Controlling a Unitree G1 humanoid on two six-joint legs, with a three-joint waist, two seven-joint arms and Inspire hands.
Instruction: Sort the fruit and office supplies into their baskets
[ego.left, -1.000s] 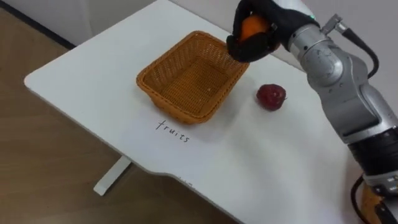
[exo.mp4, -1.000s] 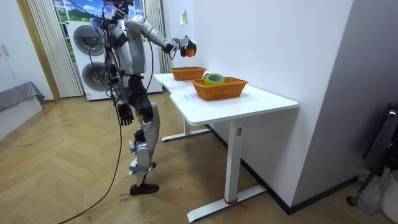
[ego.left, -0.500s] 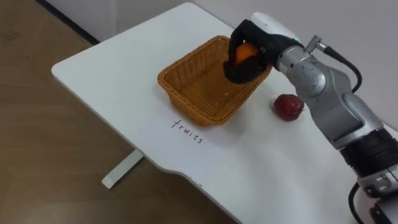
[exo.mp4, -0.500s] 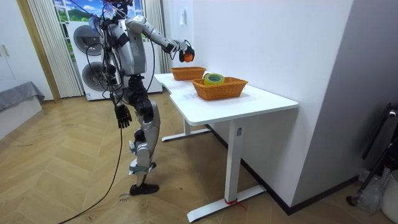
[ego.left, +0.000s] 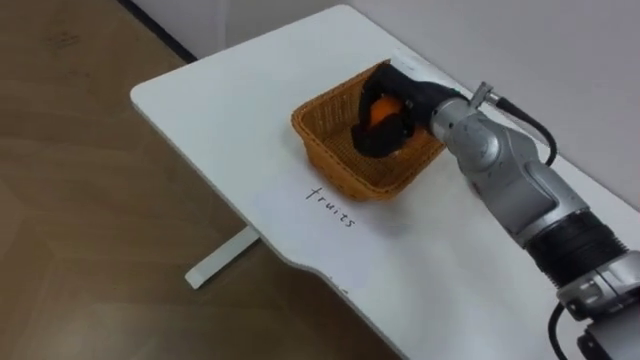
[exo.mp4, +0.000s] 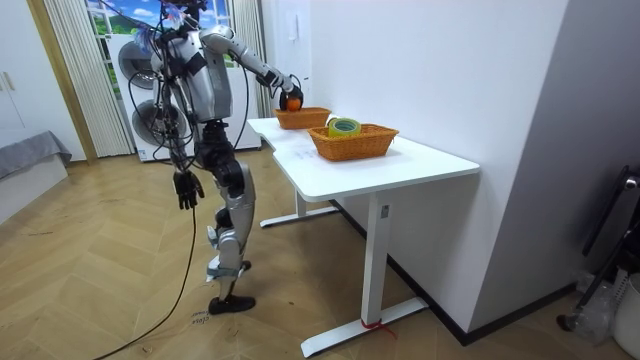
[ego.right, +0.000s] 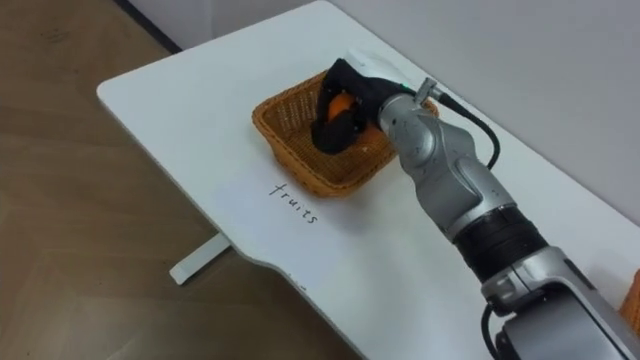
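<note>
Room view, from its left: my robot stands on the wood floor at the end of the white table (exo.mp4: 400, 165). Its left hand (exo.mp4: 184, 188) hangs beside the thigh with loose, uncurled fingers. Its right arm reaches out over the fruit basket (exo.mp4: 303, 120). Further toward the room view's right, a second basket (exo.mp4: 358, 145) holds a green and yellow roll (exo.mp4: 344, 126).

Looking down through the left eye view, I see bare tabletop first. Next comes the handwritten word "fruits" (ego.left: 332, 207), just in front of the fruit basket's near wall. My right hand (ego.left: 372, 138) is inside the rim, fingers and thumb wrapped round the orange (ego.left: 381, 112). The orange is held at about the top of the wicker walls. It does not touch the bottom.
</note>
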